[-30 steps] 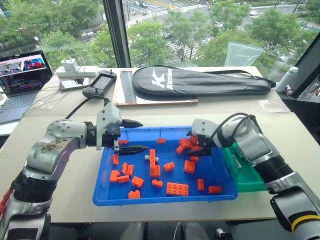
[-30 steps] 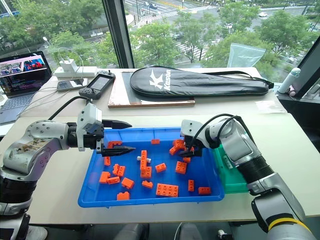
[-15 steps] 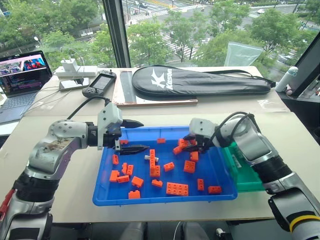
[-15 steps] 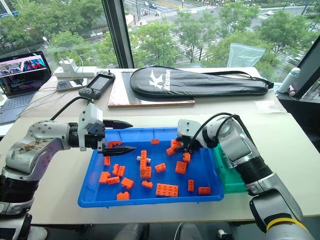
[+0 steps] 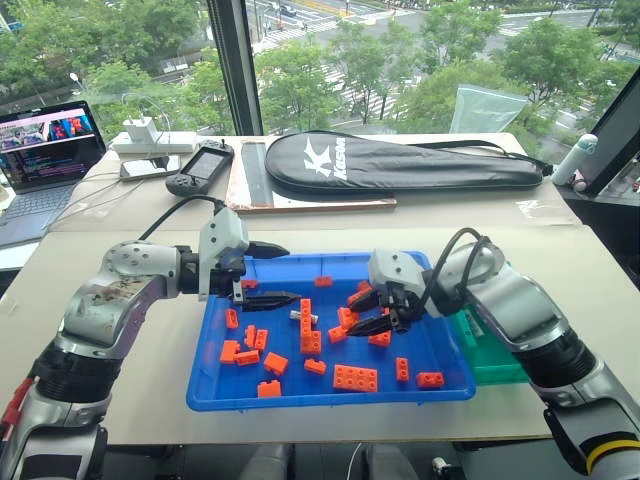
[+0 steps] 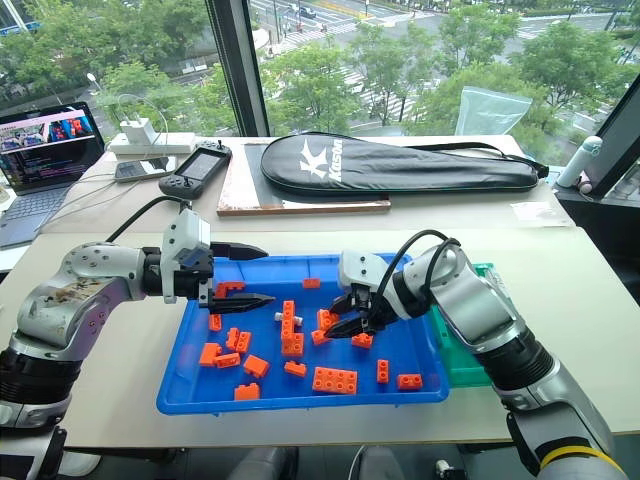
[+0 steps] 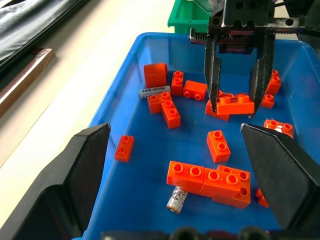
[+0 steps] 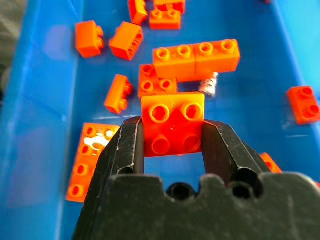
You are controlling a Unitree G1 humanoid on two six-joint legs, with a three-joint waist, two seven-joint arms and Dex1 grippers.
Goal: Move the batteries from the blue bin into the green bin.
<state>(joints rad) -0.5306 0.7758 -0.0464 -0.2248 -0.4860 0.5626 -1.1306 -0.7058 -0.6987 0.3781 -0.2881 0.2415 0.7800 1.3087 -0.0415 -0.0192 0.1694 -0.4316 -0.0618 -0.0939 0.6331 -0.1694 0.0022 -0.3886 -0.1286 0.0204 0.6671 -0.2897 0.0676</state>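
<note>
I read | "Kason" plus K logo, white, on black racket bag point(image 5: 400, 162), upper centre | "Heyright" on battery point(image 7: 154, 90), blue bin

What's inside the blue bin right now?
The blue bin holds many scattered orange bricks and two visible batteries: one half tucked under a long brick, another among bricks. More batteries may be covered by bricks.

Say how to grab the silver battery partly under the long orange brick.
Pinch the slim silver battery across its barrel, coming from above: it lies flat on the blue plastic bin's floor, partly under the long orange brick, both long sides free.
</note>
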